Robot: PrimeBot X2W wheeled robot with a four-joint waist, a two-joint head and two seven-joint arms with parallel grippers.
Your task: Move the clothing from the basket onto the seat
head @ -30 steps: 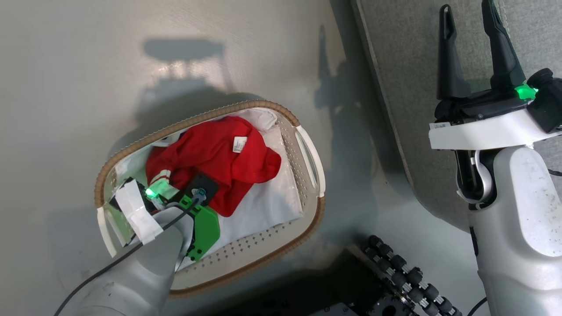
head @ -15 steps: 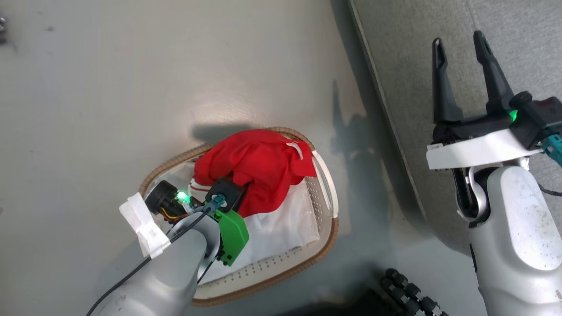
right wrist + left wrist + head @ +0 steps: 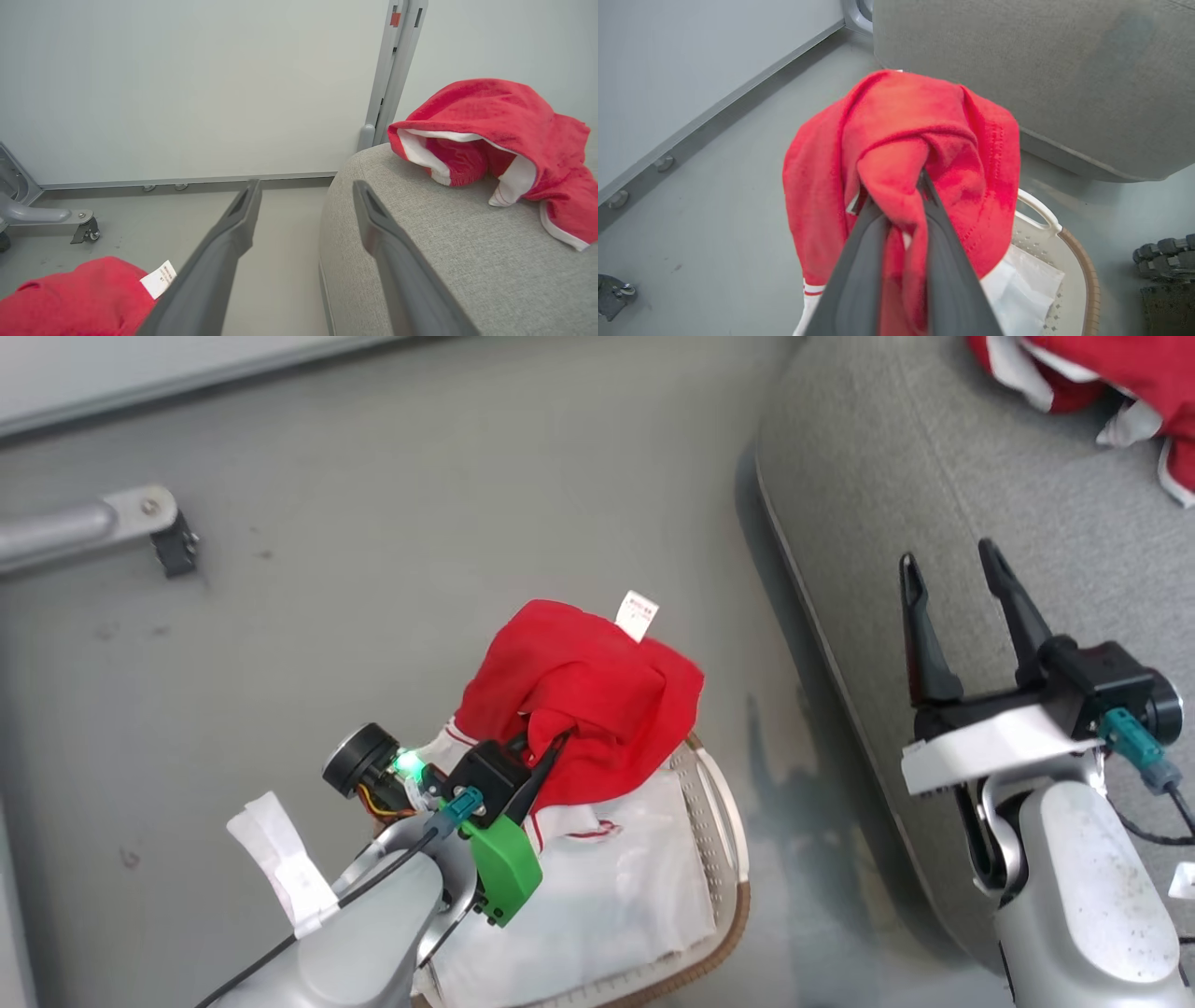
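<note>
Clamping a fold of the red garment (image 3: pixel 583 695), the left gripper (image 3: pixel 546 751) holds it bunched around and above its fingertips. The garment is raised above the basket (image 3: pixel 726 821), which sits directly below the hand. The garment's lower hem, white with red stripes, hangs beneath the fingers toward the white liner sheet (image 3: pixel 607 905); contact with the sheet cannot be determined. The seat (image 3: pixel 934 485) lies ahead and to the right of this hand, well apart from it.

The right gripper (image 3: pixel 952 583) has its fingers spread wide with nothing between them, poised at the seat's rounded edge. Beyond its fingertips, a second red garment (image 3: pixel 490 112) rests on the cushion.

Status: one garment delivered; one lifted but not yet transferred. Remaining: carry the held garment over the seat edge and release it. Whether more clothing lies under the hanging fabric cannot be determined. The visible part of the basket floor carries the liner.
</note>
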